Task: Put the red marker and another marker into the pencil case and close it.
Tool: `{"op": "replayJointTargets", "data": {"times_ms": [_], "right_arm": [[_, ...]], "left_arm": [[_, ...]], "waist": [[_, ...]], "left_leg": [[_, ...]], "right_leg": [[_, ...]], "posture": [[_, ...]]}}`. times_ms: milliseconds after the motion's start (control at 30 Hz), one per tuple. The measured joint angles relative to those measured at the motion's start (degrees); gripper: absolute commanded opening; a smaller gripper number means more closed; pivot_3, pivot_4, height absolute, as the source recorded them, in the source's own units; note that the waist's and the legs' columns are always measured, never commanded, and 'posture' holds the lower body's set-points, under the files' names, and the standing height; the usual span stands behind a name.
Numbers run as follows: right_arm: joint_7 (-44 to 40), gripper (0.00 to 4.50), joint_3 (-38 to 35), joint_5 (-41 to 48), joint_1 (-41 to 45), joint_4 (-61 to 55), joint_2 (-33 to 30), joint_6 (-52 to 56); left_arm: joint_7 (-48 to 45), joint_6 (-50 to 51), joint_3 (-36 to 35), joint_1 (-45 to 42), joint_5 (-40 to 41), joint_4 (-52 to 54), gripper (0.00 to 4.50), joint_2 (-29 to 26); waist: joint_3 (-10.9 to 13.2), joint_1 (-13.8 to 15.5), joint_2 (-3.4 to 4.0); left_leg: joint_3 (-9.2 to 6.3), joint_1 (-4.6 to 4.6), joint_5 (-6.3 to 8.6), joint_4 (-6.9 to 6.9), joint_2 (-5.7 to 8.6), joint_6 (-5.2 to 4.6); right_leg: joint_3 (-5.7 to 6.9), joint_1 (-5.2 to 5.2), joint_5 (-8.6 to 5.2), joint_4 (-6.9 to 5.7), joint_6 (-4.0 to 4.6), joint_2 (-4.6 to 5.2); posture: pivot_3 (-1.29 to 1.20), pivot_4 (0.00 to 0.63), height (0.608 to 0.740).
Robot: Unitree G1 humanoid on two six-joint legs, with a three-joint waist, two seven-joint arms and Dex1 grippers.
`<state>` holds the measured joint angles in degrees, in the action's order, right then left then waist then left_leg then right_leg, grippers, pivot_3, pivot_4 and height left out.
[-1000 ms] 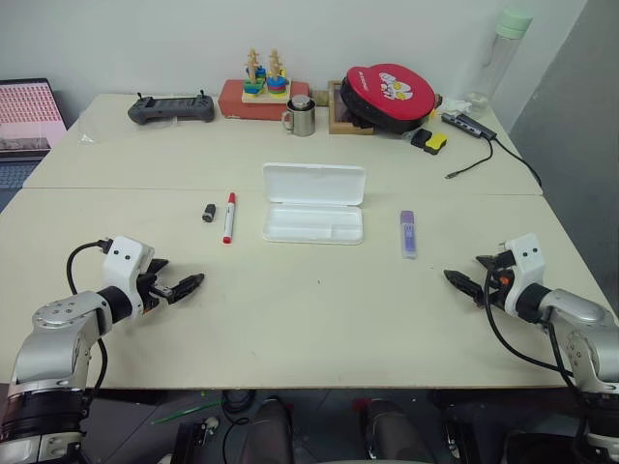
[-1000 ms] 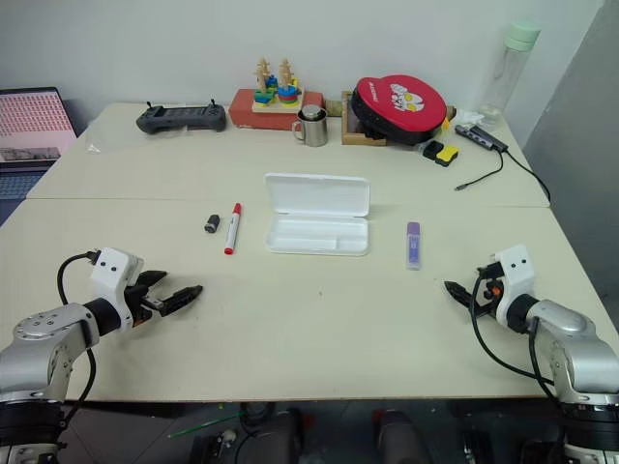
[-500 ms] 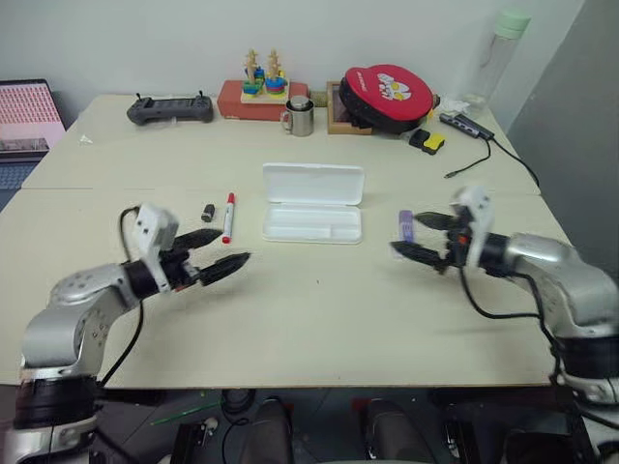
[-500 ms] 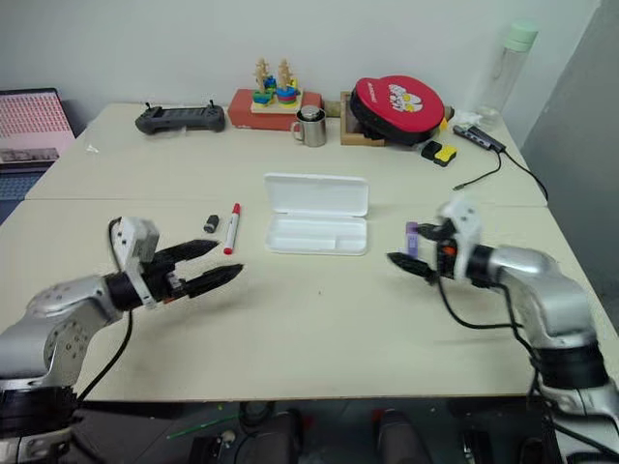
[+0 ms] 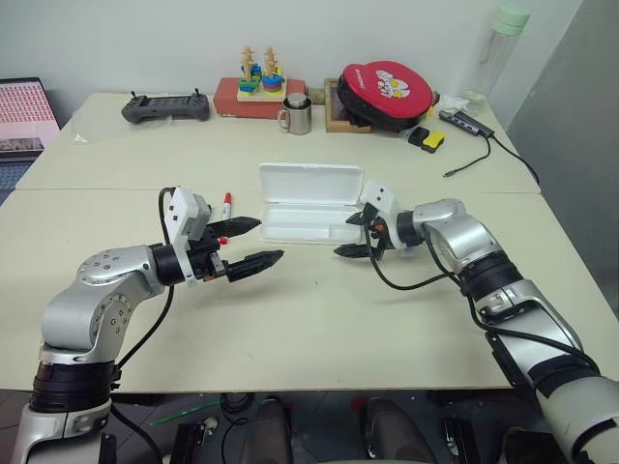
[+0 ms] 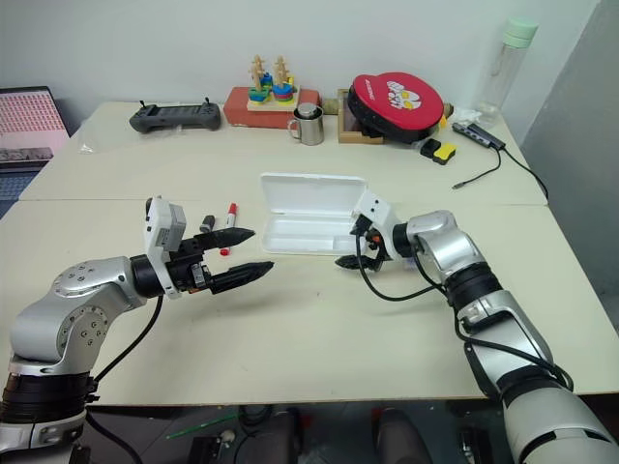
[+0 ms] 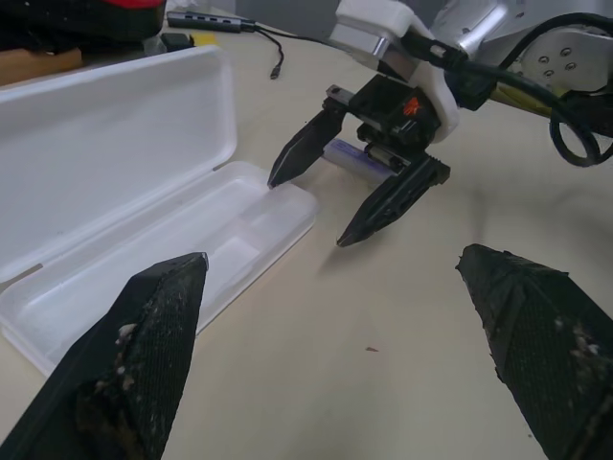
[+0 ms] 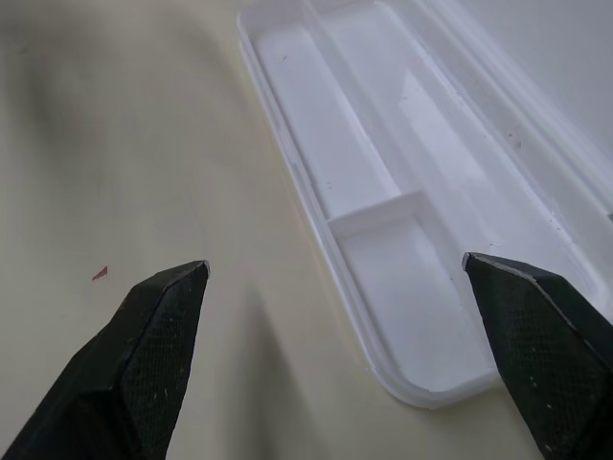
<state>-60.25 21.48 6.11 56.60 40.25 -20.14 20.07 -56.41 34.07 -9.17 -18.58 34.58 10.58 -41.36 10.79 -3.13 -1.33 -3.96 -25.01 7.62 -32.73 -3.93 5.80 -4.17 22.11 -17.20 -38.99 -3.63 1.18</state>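
The white pencil case lies open mid-table, lid back, its shallow tray empty. The red marker lies left of it, partly behind my left gripper, which hovers open above the table, pointing toward the case. My right gripper is open too, its fingertips just off the tray's right front corner. In the left wrist view a bit of the lilac marker shows on the table behind the right gripper. Neither gripper holds anything.
A short dark grey stub lies beside the red marker. Along the far edge stand a controller, a stacking toy, a metal mug, a red round case, a bottle and a cabled hub.
Both arms swung in from the table's near corners toward the case. The left gripper rose and moved right; the right gripper moved left, past the lilac marker. Both stayed open.
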Motion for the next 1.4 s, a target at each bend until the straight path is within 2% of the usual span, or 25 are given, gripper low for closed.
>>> {"op": "replayJointTargets", "data": {"times_ms": [267,367,700,900,1133,1300,1400], "right_arm": [[-3.17,4.47,0.15,-4.16,2.26,6.43,2.54,-4.58],[-2.67,4.01,0.03,-5.43,3.23,9.83,4.55,-6.01],[-1.05,1.49,-2.23,-7.36,5.48,16.13,6.86,-9.00],[-3.74,0.05,-2.24,-7.93,5.50,16.21,6.83,-9.82],[-6.45,0.05,-2.15,-9.12,4.00,12.38,5.95,-11.41],[-12.07,0.05,-0.44,-9.08,-3.97,-1.86,3.24,-10.68],[-12.50,0.05,-0.05,-8.81,-7.64,-7.49,2.58,-9.42]], "left_arm": [[1.89,-1.02,-0.02,-0.12,-0.73,-1.43,4.50,0.23],[2.18,-1.07,-0.02,-0.55,-0.77,-1.52,4.50,0.61],[2.05,-0.51,-0.02,-1.05,-0.71,-1.54,4.50,0.60],[2.96,-0.70,-0.14,-0.51,-0.73,-1.51,4.50,0.56],[3.61,-0.78,-0.38,0.34,-0.71,-1.44,4.50,-0.08],[1.93,-0.64,-1.86,2.48,-0.61,-1.36,4.50,-2.34],[1.79,-0.56,-2.03,3.94,-0.65,-1.46,4.50,-2.94]], "waist": [[0.00,-0.11,0.00],[0.00,-0.02,0.00],[0.00,-0.13,0.01],[0.01,-0.12,0.02],[0.01,-0.13,0.02],[0.03,-0.12,0.05],[0.03,-0.12,0.05]], "left_leg": [[-0.02,0.02,0.00,-0.04,0.00,0.00],[-0.02,0.02,0.00,-0.04,0.00,0.00],[-0.03,0.02,0.00,-0.03,0.00,0.00],[-0.03,0.02,0.00,-0.03,0.00,0.00],[-0.03,0.02,0.00,-0.02,0.00,0.00],[-0.06,0.05,0.00,0.00,-0.01,0.01],[-0.05,0.06,0.00,-0.01,-0.01,0.01]], "right_leg": [[0.00,-0.01,0.01,-0.04,-0.03,-0.01],[0.00,-0.01,0.01,-0.04,-0.02,-0.01],[0.01,-0.02,0.02,-0.04,0.00,-0.01],[0.01,-0.02,0.02,-0.04,-0.01,-0.01],[0.01,-0.02,0.02,-0.05,-0.01,-0.02],[0.04,-0.05,0.01,-0.05,0.00,-0.02],[0.02,-0.05,0.00,-0.05,-0.02,-0.02]], "posture": [[0.00,0.150,0.740],[0.00,0.150,0.740],[0.00,0.150,0.740],[0.00,0.150,0.740],[0.00,0.150,0.740],[0.00,0.150,0.740],[0.00,0.150,0.740]]}}
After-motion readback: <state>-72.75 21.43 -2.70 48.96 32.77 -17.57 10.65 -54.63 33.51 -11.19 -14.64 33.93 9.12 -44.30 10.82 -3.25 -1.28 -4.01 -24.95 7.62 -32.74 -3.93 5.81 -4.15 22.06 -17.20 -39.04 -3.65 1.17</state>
